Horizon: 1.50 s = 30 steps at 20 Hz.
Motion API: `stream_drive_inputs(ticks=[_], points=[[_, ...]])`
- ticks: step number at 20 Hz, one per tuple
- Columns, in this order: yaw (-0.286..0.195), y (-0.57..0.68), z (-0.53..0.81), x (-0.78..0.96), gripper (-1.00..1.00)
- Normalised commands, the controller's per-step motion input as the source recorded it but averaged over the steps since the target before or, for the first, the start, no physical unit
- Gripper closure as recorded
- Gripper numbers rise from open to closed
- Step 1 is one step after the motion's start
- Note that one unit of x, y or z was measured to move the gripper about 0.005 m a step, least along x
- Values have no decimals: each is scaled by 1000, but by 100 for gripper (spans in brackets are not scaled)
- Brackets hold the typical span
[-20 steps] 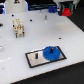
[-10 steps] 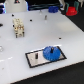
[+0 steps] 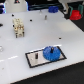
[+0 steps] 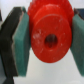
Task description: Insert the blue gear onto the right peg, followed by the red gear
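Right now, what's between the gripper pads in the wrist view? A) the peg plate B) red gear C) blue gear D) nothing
B: the wrist view shows the red gear clamped between the green pads of the gripper, while the blue gear already sits on the plate in the exterior view.

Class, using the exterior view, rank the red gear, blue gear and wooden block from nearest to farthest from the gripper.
1. Red gear: held in the gripper, exterior view's top right.
2. Blue gear: on the grey plate, lower middle.
3. Wooden block: exterior view's left, farthest.
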Motion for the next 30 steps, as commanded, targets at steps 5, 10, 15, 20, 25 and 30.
stream_drive_inputs(ticks=[5, 10, 15, 20, 25, 30], points=[[0, -173, 256, 796, 100], [0, -208, 174, 766, 100], [0, -249, 117, 692, 100], [0, -274, 122, 558, 100], [0, -286, 54, 427, 100], [0, -305, 42, 417, 100]])
